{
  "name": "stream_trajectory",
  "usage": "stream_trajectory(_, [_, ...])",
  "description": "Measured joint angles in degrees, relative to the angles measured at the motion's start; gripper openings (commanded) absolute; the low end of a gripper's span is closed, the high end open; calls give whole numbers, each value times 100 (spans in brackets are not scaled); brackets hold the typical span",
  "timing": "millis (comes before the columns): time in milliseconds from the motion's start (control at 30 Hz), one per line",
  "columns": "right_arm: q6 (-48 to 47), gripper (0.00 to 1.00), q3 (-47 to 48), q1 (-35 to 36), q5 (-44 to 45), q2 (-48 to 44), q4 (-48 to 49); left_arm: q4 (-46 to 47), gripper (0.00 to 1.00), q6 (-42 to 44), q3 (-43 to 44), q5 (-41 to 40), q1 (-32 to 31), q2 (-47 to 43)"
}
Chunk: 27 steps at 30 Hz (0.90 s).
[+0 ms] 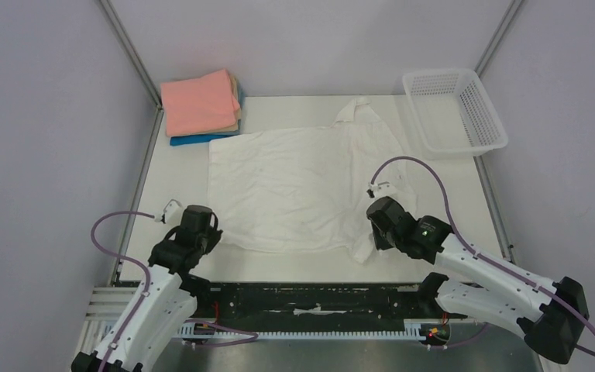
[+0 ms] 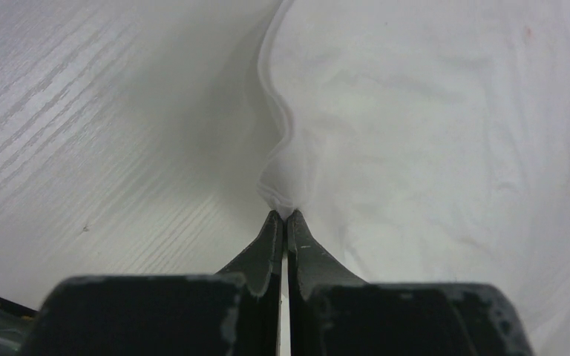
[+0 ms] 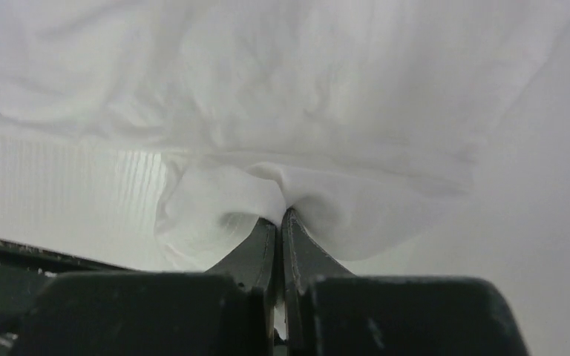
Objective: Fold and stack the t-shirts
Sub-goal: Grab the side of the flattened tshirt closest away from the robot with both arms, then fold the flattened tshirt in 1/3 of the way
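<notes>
White t-shirt point(image 1: 294, 182) edge clamped: left gripper point(image 2: 285, 216), right gripper point(image 3: 278, 219).

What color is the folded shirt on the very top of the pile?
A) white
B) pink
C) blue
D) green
B: the salmon-pink t-shirt lies topmost, and a blue t-shirt peeks out at the bottom.

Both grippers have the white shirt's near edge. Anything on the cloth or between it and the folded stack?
Nothing visible. The white t-shirt lies bare, its far left corner beside the folded stack; the basket sits off to the right.
</notes>
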Motion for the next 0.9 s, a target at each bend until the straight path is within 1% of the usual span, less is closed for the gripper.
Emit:
stream_trajectory(233, [55, 0, 481, -24, 1012, 365, 566, 656, 2, 0, 330, -140, 0, 894])
stream_trajectory(400, [-83, 0, 870, -256, 1292, 892, 999, 1010, 2, 0, 748, -315, 0, 1545])
stream_trajectory(533, [-271, 0, 977, -699, 1309, 1226, 1375, 1152, 2, 0, 960, -501, 13, 1943])
stream_trajectory(700, [-560, 0, 1143, -1333, 1062, 1729, 1818, 1276, 2, 2, 1167, -702, 155, 2339])
stream_trajectory(900, [-876, 0, 1561, -1661, 793, 2341, 2173, 1513, 2, 55, 1338, -688, 551, 2868])
